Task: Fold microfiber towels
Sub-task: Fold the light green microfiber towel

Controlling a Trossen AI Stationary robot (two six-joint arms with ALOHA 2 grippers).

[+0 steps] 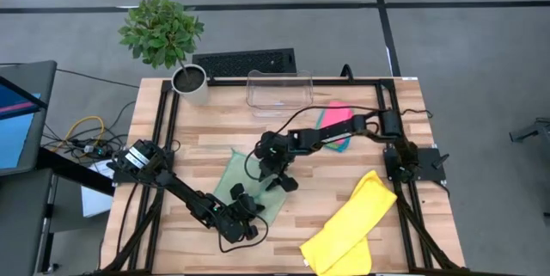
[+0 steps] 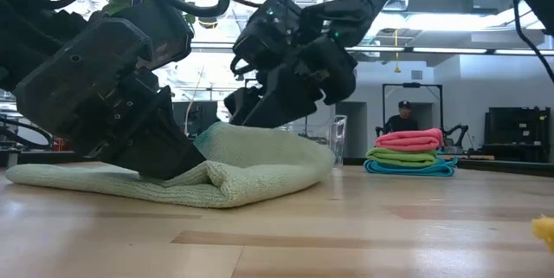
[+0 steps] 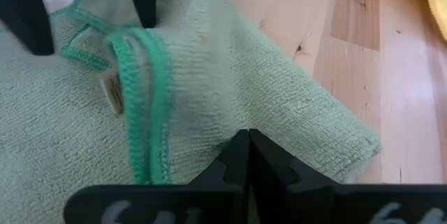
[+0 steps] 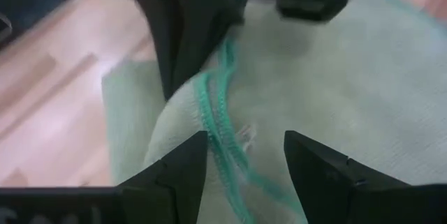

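Note:
A pale sage green towel [image 1: 249, 188] with a green hem lies on the wooden table, its near part folded over [image 2: 260, 161]. My left gripper [image 3: 248, 140] is shut, with its tips on the folded part near the towel's right edge. My right gripper [image 4: 244, 158] is open above the towel, reaching in from the far right. Its fingers stand on either side of the hemmed edge [image 4: 223, 133]. A yellow towel [image 1: 348, 224] lies crumpled at the near right. Pink, green and blue towels sit folded in a stack [image 1: 335, 125] at the far right. My left gripper presses its shut fingertips [image 3: 244, 155] down on the upper folded layer [image 3: 230, 112] of the sage towel, slanting down from the near left. The towel lies folded and bunched up on the table under them. Whether my right gripper touches the hemmed edge cannot be told.
A clear plastic bin [image 1: 279, 87], a potted plant [image 1: 163, 35] and a dark keyboard [image 1: 245, 61] stand along the far edge. Bare wood [image 1: 318, 181] shows between the sage towel and the yellow one. A person [image 2: 400, 118] sits in the room beyond the table.

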